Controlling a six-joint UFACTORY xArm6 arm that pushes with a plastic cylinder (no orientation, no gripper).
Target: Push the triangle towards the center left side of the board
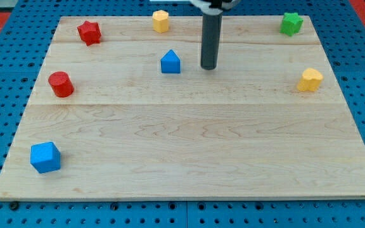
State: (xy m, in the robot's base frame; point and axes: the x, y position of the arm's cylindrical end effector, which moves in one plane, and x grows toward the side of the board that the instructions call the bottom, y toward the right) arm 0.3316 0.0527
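The blue triangle block (170, 62) sits on the wooden board (189, 145) in the upper middle of the view. My tip (208, 66) stands just to the right of it, a small gap apart, not touching. The rod rises straight up out of the view's top.
A red star block (89, 31) is at the top left, a red cylinder (61, 84) at the left, a blue cube (45, 157) at the bottom left. A yellow hexagon block (161, 21) is at the top middle, a green star block (291, 23) at the top right, a yellow block (310, 80) at the right.
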